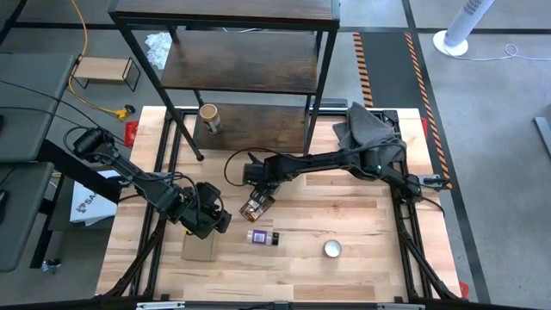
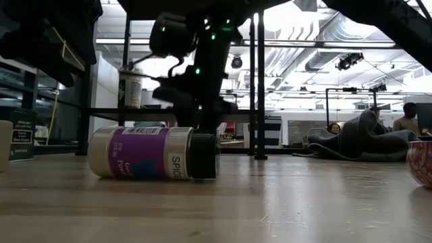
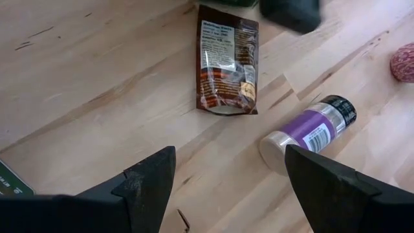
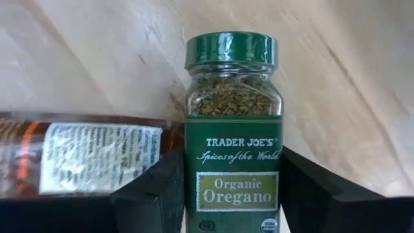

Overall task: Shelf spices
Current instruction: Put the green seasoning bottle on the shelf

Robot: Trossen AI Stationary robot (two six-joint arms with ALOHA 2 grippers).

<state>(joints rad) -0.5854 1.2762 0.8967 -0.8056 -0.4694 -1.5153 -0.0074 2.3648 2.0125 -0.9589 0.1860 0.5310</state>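
Observation:
The shelf (image 1: 250,69) stands at the table's far edge, and the tan-lidded jar (image 1: 209,116) stands on its lowest board. My right gripper (image 1: 256,179) reaches in from the right and is shut on the green-lidded jar (image 4: 233,129), just beyond the brown-orange pouch (image 1: 256,207), which lies flat on the table. The purple-labelled, dark-capped jar (image 1: 263,237) lies on its side nearer the front. My left gripper (image 1: 209,217) hovers open (image 3: 229,162) left of the pouch, over the cardboard square (image 1: 200,247). The small dark tin shows plainly at the left. My right gripper pinches the green-lidded jar between its two fingers (image 4: 152,191) at the lower, labelled part of its glass body (image 4: 194,194). The jar lies along the fingers, with its green lid (image 4: 231,50) pointing away from the wrist. Whether its base is off the table, I cannot tell.
A round silvery disc (image 1: 332,249) lies near the front right, and a grey cloth (image 1: 366,129) is bunched at the far right. A dark green corner (image 3: 10,181) shows by my left gripper. Bare wood lies between the pouch and the shelf's legs (image 1: 198,155).

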